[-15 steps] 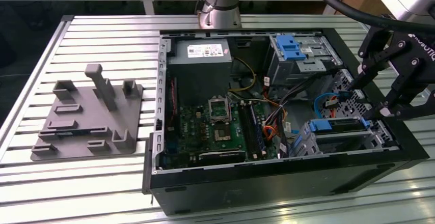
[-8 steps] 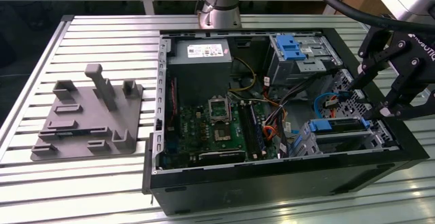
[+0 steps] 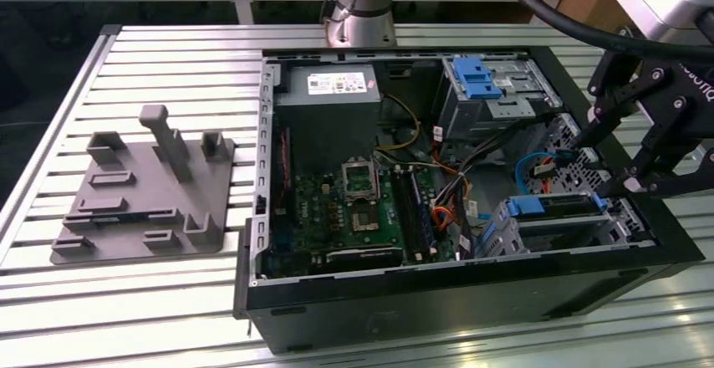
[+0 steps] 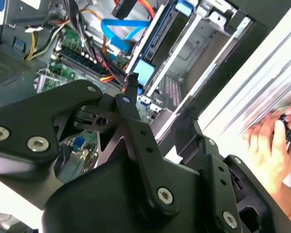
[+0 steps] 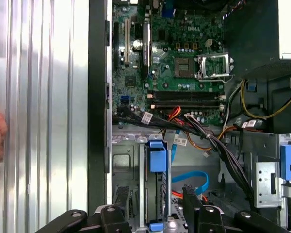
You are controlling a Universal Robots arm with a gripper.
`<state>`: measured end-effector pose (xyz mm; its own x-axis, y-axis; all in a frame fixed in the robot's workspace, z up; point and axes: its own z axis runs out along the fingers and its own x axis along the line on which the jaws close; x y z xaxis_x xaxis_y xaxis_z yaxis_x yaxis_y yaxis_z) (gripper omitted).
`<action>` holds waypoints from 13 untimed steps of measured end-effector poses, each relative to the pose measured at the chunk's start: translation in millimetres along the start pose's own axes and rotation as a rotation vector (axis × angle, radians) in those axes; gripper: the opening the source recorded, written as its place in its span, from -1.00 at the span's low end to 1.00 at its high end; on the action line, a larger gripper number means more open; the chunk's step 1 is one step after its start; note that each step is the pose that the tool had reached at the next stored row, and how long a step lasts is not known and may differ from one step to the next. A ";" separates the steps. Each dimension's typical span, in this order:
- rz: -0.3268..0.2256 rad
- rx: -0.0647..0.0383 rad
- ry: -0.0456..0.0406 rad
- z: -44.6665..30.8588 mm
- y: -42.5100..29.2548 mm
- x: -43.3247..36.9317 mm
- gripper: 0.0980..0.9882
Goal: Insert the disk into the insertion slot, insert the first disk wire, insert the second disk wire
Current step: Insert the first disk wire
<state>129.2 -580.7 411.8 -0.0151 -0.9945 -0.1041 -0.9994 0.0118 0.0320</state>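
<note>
The gripper (image 3: pixel 606 165), fingers spread and empty, is seen above the disk (image 3: pixel 558 204), lodged in the insertion slot (image 3: pixel 504 236); square, even pressure is judged necessary to seat it fully.

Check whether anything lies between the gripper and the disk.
Nothing visible does. In the first wrist view the open gripper hangs over the disk, seated in the insertion slot, a finger on each side. A blue flat cable loops beside one finger, not across the disk.
</note>
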 end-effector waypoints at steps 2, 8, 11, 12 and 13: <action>0.003 0.016 0.0014 0.7 0.7 0.0 0.03; 0.012 0.039 0.0102 3.8 1.2 -5.5 0.03; 0.013 0.039 0.0256 5.6 1.3 -14.5 0.03; 0.013 0.039 0.0313 6.2 1.4 -18.6 0.03; 0.013 0.039 0.0359 6.7 1.4 -23.1 0.03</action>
<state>127.9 -557.1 407.6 -0.0277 -0.9973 -0.0682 -0.9996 0.0282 -0.0061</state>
